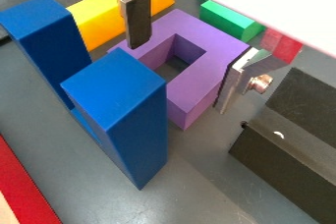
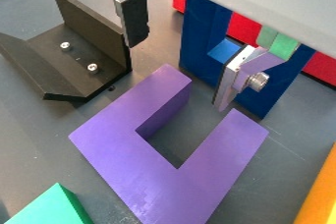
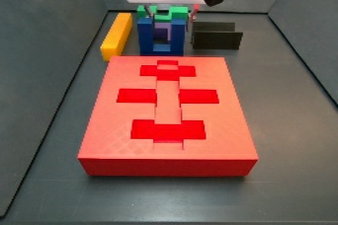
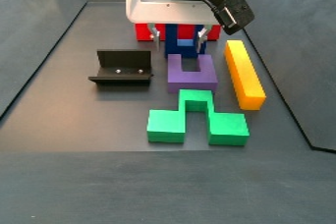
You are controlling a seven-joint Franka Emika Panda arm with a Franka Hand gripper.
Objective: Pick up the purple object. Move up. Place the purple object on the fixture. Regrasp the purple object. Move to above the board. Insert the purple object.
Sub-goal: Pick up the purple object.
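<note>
The purple object (image 2: 171, 144) lies flat on the worktop beside the blue block (image 1: 125, 110); the tool (image 2: 184, 56), open and empty, straddles 1 prong; rigid, light plastic, likely slick; grip that prong's flat sides.

Blue block (image 1: 92, 90), yellow bar (image 4: 245, 71), green piece (image 4: 195, 118)

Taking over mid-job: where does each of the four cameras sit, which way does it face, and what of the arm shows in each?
Wrist view: on the arm, looking down; gripper astride the purple object, blue block near.
Wrist view: opposite side, same gripper, fixture beyond.
Side view: at the board's end, facing the gripper body behind it.
Side view: opposite end, past the green piece, facing the gripper body above the purple object.
Shared: all four show blue block and fixture.
</note>
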